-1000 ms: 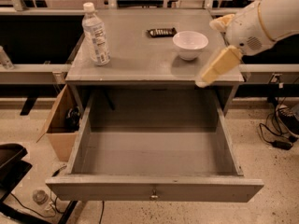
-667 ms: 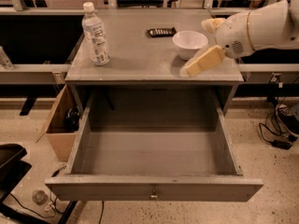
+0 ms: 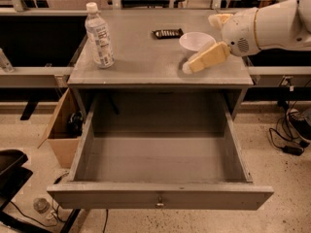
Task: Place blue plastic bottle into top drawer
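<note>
Fingers (image 3: 209, 57) of the gripper (image 3: 200, 43) stand spread apart and hold nothing, one low over the table's (image 3: 146, 64) right front and one higher, either side of the bowl (image 3: 193, 39). Listed by size: table; drawer (image 3: 160, 197), pulled fully out below it, nothing seen inside; bottle (image 3: 99, 35), upright and capped at the table's left front, well apart from the gripper; bowl; a dark flat item (image 3: 167, 33). Step in hand, as judged: the reach towards the bottle, not yet grasped; next move calls for a leftward crossing clear of the bowl, jaws either side of the bottle's body.
</note>
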Robot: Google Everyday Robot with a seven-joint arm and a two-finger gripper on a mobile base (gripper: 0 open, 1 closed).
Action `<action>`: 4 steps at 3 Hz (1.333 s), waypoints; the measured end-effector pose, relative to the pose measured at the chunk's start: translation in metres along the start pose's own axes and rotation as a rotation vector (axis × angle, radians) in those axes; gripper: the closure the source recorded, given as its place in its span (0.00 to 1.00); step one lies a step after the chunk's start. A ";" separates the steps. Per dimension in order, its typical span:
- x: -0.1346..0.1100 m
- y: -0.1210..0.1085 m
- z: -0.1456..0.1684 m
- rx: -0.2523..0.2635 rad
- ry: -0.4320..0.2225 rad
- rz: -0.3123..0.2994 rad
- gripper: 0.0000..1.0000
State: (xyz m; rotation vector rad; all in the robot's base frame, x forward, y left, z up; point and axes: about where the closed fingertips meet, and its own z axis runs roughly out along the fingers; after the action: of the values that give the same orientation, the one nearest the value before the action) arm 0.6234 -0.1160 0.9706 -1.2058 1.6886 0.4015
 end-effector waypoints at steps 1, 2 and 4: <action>-0.007 -0.010 0.023 0.015 -0.052 -0.011 0.00; -0.023 -0.019 0.072 0.049 -0.140 0.034 0.00; -0.054 -0.030 0.181 0.113 -0.297 0.245 0.00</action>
State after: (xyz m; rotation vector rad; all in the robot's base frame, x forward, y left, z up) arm 0.7439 0.0291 0.9406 -0.8139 1.5794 0.5957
